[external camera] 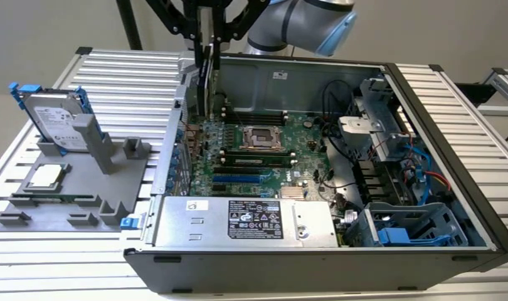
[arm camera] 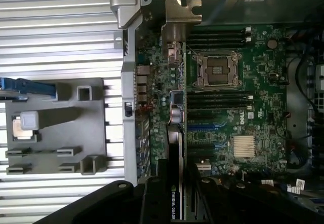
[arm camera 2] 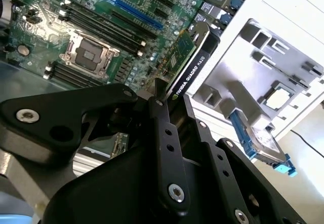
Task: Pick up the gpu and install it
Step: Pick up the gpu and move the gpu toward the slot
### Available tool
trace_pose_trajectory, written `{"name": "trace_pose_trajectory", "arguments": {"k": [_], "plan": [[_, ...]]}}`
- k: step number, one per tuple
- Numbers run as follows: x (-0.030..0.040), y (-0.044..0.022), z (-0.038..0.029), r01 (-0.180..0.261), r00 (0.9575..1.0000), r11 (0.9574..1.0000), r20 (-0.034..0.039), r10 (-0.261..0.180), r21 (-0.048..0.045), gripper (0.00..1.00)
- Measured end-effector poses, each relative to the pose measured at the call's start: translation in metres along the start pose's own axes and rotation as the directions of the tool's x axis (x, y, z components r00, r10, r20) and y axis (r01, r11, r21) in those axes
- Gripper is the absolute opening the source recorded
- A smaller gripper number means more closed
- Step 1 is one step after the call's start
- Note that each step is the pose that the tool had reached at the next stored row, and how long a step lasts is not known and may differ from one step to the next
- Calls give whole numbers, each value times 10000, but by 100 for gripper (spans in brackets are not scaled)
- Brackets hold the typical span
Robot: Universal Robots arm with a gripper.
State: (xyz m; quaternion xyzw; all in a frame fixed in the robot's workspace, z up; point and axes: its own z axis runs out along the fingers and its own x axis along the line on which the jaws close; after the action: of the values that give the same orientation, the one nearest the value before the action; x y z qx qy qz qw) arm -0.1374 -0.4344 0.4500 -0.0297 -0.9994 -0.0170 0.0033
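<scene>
Gripper [external camera: 209,44] clenched on the gpu [external camera: 211,84], card hung over the open PC case [external camera: 442,135] nr its port-side wall, above that edge of the motherboard [external camera: 271,157]. In second wrist view, fingers [arm camera 2: 161,127] pinch card mid-length, black cover on one face, green board on other. Card sticks out on both sides of grip, so most of body and connector edge stay free of fingers; prob. why held mid-body, not at the end. In first wrist view, silver bracket [arm camera: 180,12] at far end of card, nr case corner by the port wall, i.e. bracket at one end, grip at mid-body. Judged from exterior view: card clear of board, not in any slot yet. Blue slot [external camera: 237,177] and black slots beside it unoccupied, toward power supply [external camera: 246,221] along case's opposite wall. CPU socket [external camera: 260,137] open. Grey fixture [external camera: 86,188] on worktop [external camera: 120,69] just beside case. Hard drive [external camera: 58,119] stood upright at fixture's back corner, CPU chip [external camera: 47,177] flat in a recess nr its outer edge. Posts presumably there to present parts edge-up for a pinch grasp. Est.: pick done, install not.
</scene>
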Motion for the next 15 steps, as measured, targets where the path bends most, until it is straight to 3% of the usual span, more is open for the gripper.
{"name": "trace_pose_trajectory", "arguments": {"k": [15], "plan": [[-182, 24, -1, 0, 10000, 10000, 0, 0, 0, 0]]}}
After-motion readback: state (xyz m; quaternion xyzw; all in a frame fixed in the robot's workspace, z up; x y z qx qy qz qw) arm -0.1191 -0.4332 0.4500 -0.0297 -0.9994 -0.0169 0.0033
